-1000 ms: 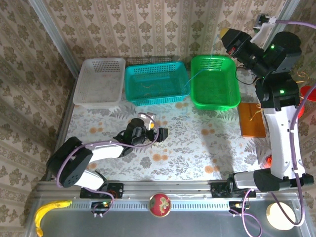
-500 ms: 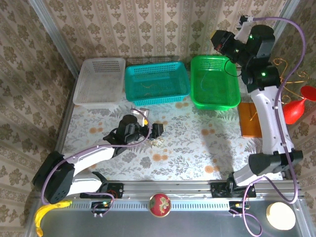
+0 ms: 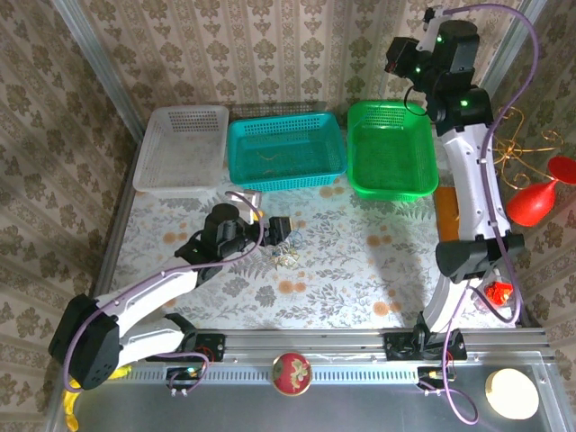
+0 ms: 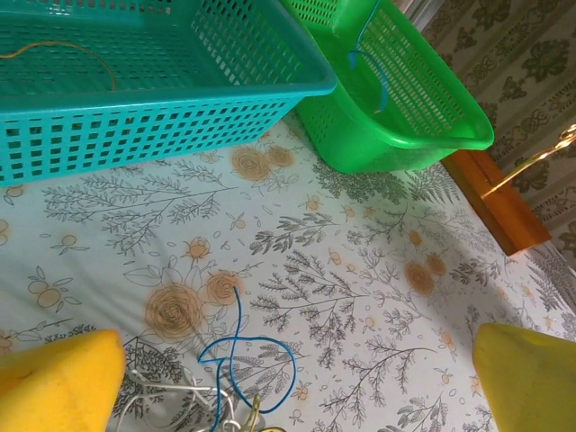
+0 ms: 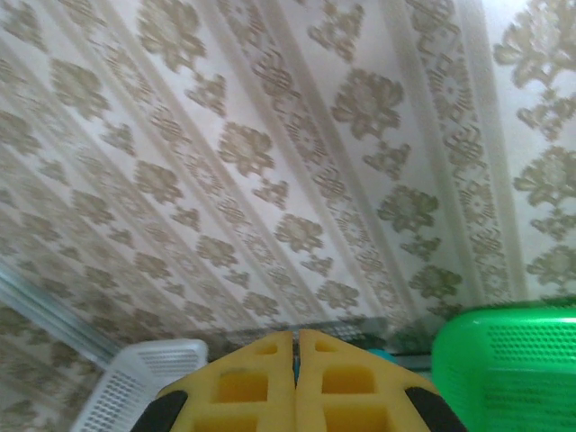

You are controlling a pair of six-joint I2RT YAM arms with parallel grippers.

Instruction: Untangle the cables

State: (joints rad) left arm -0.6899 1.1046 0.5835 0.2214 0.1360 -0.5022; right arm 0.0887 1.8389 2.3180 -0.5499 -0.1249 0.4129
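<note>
We have the left gripper low over the middle of the tabletop. Its jaws are spread wide, one at each bottom corner of the wrist view, and they hold nothing. It hangs there because the cables lie just beneath it: a blue loop curling over whitish strands, a small knotted clump well apart from the baskets. Open jaws over the clump suit a fresh pinch on a single strand, but we judge the step in hand to be laying a blue cord in the green basket with the right gripper. The right gripper is raised high above the far edge of the green basket. In its wrist view the two yellow pads meet flat, so its jaws are closed. A faint bluish sliver shows at the seam, and we take it that a cord is pinched there. A blue cord lies in the green basket and a yellow-orange cord in the teal basket, which suggests sorting by colour. The white basket stands to their left, probably meant for the whitish strands.
</note>
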